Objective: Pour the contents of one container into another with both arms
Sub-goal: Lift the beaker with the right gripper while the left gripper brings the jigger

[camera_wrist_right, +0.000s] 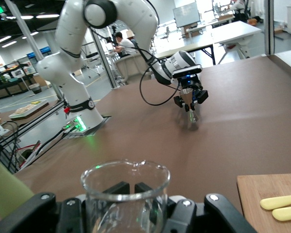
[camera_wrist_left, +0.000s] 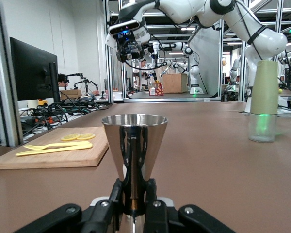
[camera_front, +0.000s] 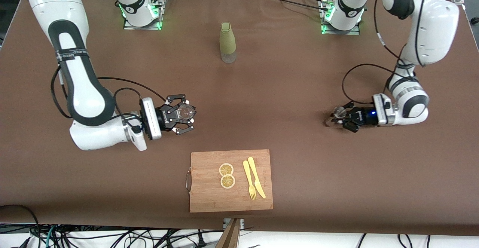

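Right end effector point(camera_front: 183, 114) pinched upright glass beaker point(camera_front: 186, 111); left end effector point(camera_front: 338, 119) pinched steel jigger point(camera_front: 339, 112), cone up. Containers well apart across table point(camera_front: 284, 83), cutting board point(camera_front: 231, 180) lying between, nearer camera.

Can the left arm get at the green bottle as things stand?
Probably not yet. The path across the table to the green bottle looks free, but the left gripper is shut on a metal cup, so it has no free grip.

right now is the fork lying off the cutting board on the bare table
No, the yellow fork lies on the wooden cutting board, beside the yellow knife and the two lemon slices.
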Robot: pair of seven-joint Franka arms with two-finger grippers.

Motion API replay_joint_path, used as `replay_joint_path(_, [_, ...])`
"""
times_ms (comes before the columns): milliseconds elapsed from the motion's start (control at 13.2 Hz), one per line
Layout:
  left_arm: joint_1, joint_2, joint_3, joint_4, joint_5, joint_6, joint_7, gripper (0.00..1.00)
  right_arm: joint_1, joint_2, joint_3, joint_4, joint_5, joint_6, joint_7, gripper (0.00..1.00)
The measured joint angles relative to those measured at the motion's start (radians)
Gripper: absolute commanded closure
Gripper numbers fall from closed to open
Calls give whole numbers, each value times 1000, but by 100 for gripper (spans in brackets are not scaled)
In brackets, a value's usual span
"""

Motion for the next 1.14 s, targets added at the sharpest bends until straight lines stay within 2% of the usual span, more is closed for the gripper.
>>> replay_joint_path(530, [-90,-1,-131,6,-96,199,-84,100,99,1,22,-1,1,238,78,100])
replay_joint_path(909, [-199,-3,-164,33,-258,346,-115,100,207,1,24,-2,-8,416,129,100])
replay_joint_path(1136, [-251,-9,-172,59,-274,414,-153,100,274,6,24,-4,-11,523,162,100])
